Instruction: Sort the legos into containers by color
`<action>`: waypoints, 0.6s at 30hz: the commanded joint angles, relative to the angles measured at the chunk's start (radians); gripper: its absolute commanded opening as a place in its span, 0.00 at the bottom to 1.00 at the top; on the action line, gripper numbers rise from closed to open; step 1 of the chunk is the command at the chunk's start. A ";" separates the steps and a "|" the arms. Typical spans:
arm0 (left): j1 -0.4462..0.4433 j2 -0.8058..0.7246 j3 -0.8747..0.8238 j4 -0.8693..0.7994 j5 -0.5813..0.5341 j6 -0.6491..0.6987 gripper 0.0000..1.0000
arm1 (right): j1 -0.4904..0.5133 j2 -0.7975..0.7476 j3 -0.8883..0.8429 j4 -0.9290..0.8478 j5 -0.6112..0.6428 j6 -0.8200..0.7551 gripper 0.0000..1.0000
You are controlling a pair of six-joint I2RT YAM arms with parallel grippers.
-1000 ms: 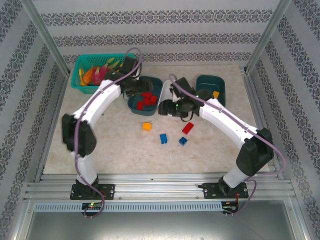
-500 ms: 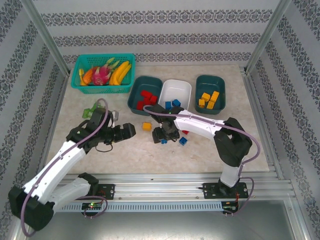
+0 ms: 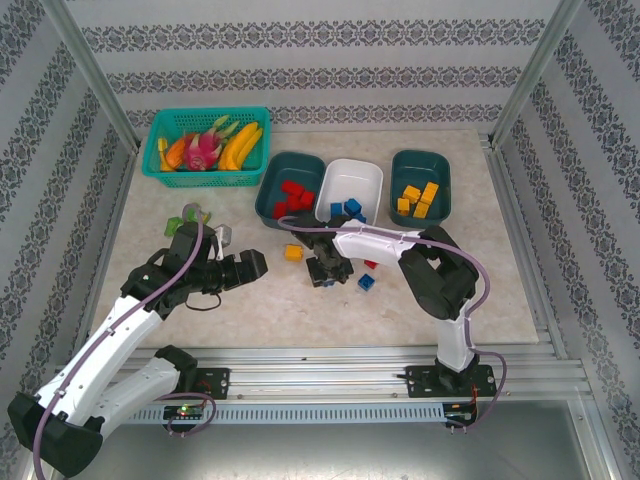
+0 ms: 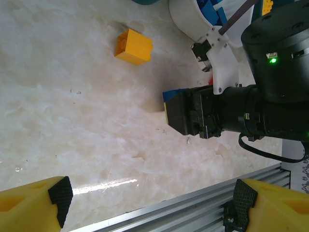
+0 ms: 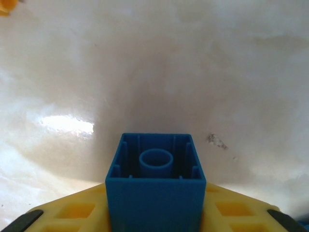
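Observation:
My right gripper (image 3: 322, 272) is down on the table, shut on a blue lego (image 5: 155, 183) that sits between its yellow fingers (image 5: 72, 212). A yellow-orange lego (image 3: 293, 252) lies just left of it, and a red lego (image 3: 371, 264) and another blue lego (image 3: 367, 283) lie to its right. At the back, the left teal container (image 3: 270, 170) holds red legos, the white container (image 3: 352, 165) blue ones, and the right teal container (image 3: 420, 156) yellow ones. My left gripper (image 3: 245, 268) hovers open over bare table with nothing between its fingers. The left wrist view shows the yellow-orange lego (image 4: 133, 46).
A teal mesh basket (image 3: 205, 140) of toy fruit stands at the back left. A small green toy (image 3: 178, 227) lies by my left arm. The metal rail (image 3: 320, 375) runs along the table's near edge, close below my left gripper.
Both arms have left the containers, and the right one has come down to the table's middle. The right gripper has shut on the blue lego. The left gripper has opened wider.

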 commanded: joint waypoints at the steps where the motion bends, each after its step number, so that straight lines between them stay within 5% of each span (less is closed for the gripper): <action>1: -0.011 -0.015 -0.010 0.003 0.020 -0.011 0.89 | -0.010 0.011 0.032 -0.005 0.031 -0.010 0.34; 9: -0.013 0.027 0.038 0.087 0.049 -0.035 0.89 | -0.027 -0.139 0.072 -0.064 0.086 -0.022 0.28; 18: -0.014 0.271 0.178 0.262 0.040 -0.045 0.89 | -0.226 -0.127 0.260 -0.072 0.077 -0.099 0.27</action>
